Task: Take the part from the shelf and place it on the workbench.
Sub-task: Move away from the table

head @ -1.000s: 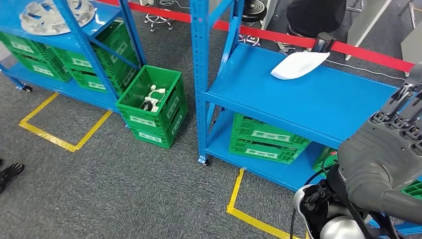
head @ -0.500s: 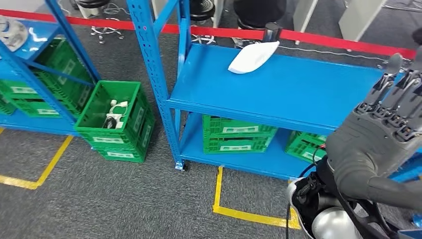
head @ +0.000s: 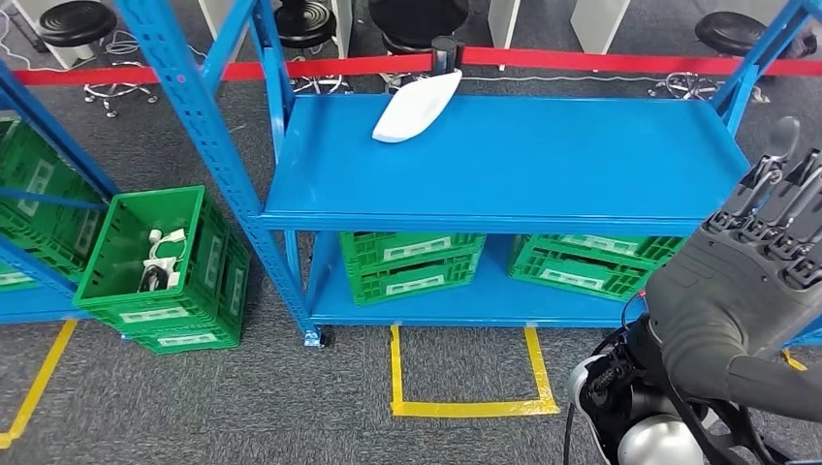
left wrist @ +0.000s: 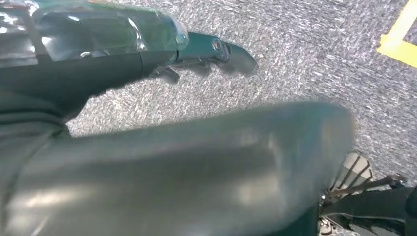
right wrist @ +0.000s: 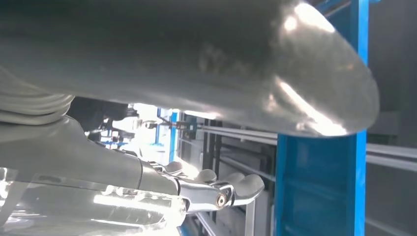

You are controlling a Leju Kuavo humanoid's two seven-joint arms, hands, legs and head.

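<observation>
Head view has swung round to face the shelf squarely — the white part lies at its back edge, untouched, while the right hand hangs raised, fingers spread, empty.

The shelf is painted blue metal with a slight sheen; the white part looks like smooth plastic — perhaps; crates are green plastic, the floor rough grey carpet.
</observation>
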